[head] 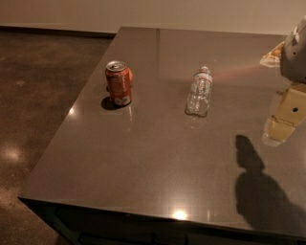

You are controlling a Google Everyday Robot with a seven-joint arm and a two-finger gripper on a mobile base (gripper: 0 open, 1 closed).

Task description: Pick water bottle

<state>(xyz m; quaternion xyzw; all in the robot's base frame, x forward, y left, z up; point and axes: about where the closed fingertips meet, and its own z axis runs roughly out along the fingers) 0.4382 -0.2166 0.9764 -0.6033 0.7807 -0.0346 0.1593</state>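
The bottle is lying on its side around the middle of the table, cap pointing toward the far edge. The can stands upright to its left, well apart from it and closer to the table's left edge (it's on the opposite side of the bottle from the arm, so it isn't between them). The gripper hangs over the right side of the table, partly cut off by the frame edge, apart from the bottle and not touching it. It's open. It throws a dark shadow onto the glossy tabletop nearer the front. Speckled floor off to the left, pale wall behind.
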